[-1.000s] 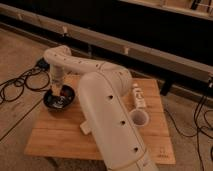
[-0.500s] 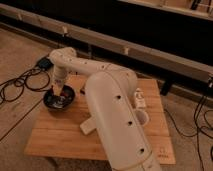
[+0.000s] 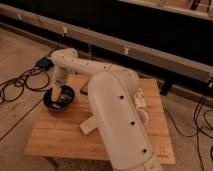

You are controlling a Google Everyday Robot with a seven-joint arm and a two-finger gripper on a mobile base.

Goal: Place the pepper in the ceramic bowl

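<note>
Gripper [image 3: 56, 95] positioned above ceramic bowl [image 3: 46, 101], at far-left part of wooden table [image 3: 65, 137]. Finger state: cannot tell. Pepper: not distinguishable; possibly within bowl under gripper, unconfirmed.

Change versus half a second ago: arm [image 3: 112, 107] nearly still, gripper still above bowl; any finger movement cannot be told. Likely meaning: placement step near completion; retract pending.

White cup [image 3: 143, 116] partly hidden behind arm. Pale block [image 3: 89, 125] beside arm base.

Writing, brands, labels: none legible.
</note>
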